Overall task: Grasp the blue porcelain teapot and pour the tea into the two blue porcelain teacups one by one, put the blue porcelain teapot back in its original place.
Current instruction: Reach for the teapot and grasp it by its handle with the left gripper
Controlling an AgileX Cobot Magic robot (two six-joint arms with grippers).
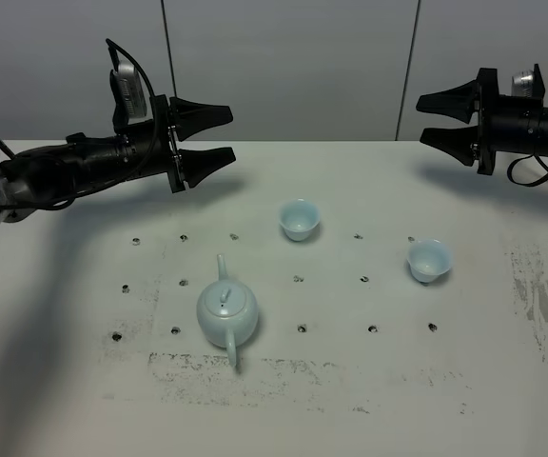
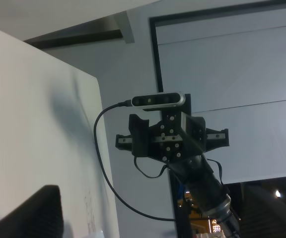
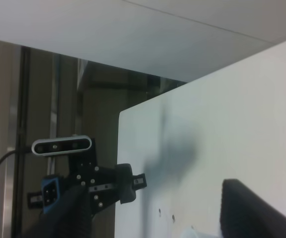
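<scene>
The blue porcelain teapot [image 1: 226,312] sits toward the desk's [image 1: 65,381] near edge, on the left arm's side. One teacup [image 1: 299,219] stands behind it, the other teacup [image 1: 429,259] toward the right edge. The left claw [image 1: 230,133] and right claw [image 1: 421,118] hang wide and empty above the far edge. Glazed, brittle and probably tea-heavy, the pot looks best pinched by its loop handle [image 1: 235,350]; the lid [image 1: 224,297] may slide.

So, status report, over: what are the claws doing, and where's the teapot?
Left gripper open, empty, raised. Right gripper likewise. Teapot untouched on the table; both cups upright, apart from it. Nothing blocking the teapot.
</scene>
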